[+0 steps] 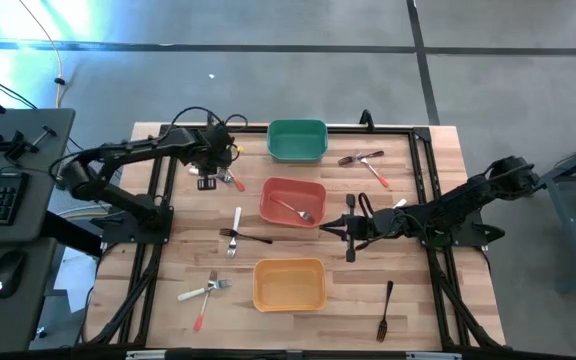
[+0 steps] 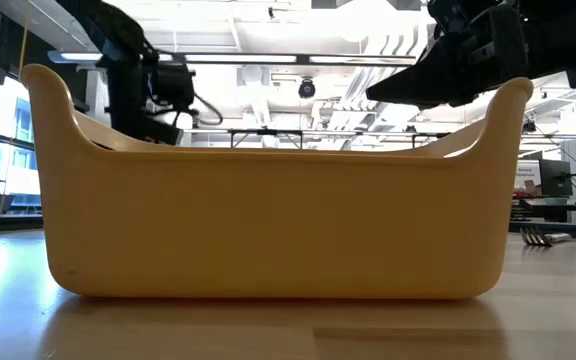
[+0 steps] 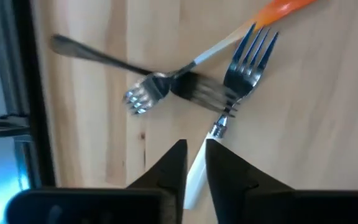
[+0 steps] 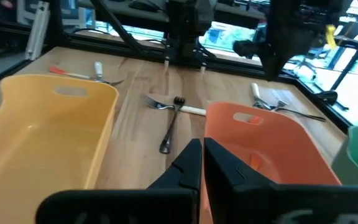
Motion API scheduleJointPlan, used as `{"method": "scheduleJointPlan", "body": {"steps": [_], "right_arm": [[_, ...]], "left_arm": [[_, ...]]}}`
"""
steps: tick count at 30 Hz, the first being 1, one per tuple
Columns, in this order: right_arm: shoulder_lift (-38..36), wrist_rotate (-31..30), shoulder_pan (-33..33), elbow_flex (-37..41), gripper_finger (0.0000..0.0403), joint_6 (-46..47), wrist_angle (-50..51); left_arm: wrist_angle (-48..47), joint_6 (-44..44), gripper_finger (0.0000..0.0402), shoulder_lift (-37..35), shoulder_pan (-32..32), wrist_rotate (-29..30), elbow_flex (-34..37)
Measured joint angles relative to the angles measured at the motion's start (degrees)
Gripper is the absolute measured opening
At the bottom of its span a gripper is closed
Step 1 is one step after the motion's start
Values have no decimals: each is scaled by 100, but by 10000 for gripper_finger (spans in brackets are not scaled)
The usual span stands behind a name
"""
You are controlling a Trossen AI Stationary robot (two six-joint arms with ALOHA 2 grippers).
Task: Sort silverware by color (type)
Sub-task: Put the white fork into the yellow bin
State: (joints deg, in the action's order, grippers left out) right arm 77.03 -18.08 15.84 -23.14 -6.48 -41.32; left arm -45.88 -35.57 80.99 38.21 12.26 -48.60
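My left gripper (image 1: 208, 181) is near the table's far left, slightly open above a white-handled fork (image 3: 246, 59) with a silver head. That head crosses a dark fork (image 3: 98, 59) and an orange-handled utensil (image 3: 278, 7). My right gripper (image 1: 351, 229) hangs shut and empty beside the right wall of the red bin (image 1: 268, 200), which holds one fork (image 1: 295, 211). Other silverware lies flat on the table. There is a white-handled fork (image 1: 236, 222) crossed by a dark one (image 1: 253, 238), a far-right cluster (image 1: 364, 160), a near-left pair (image 1: 204, 291) and a dark fork (image 1: 385, 310). My left gripper hovers over the white handle (image 3: 197, 167) of the fork with its two fingers, which point down from above. The silver head reaches out past the fingertips. The fork still rests on the table.
The green bin (image 1: 297, 141) sits at the far edge. The yellow bin (image 1: 289, 285) sits near the front and fills the low view (image 2: 268, 210). Black frame rails (image 1: 160, 190) run along both table sides. Bare wood lies between the red bin and the left rail.
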Motion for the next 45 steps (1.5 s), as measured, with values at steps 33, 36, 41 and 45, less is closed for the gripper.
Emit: {"method": "scheduleJointPlan", "body": {"steps": [33,36,41,45], "right_arm": [[0,52,-9,0,0,-107,-8],[0,52,-9,0,0,-101,-9],[0,50,-9,0,0,39,-9],[0,50,-9,0,0,44,-11]], "left_arm": [[82,-631,41,1603,218,-258,-32],[-257,-647,25,1608,83,-137,-24],[-788,-510,24,1479,-204,-176,20],[-1037,-312,23,1261,-503,-363,24]]}}
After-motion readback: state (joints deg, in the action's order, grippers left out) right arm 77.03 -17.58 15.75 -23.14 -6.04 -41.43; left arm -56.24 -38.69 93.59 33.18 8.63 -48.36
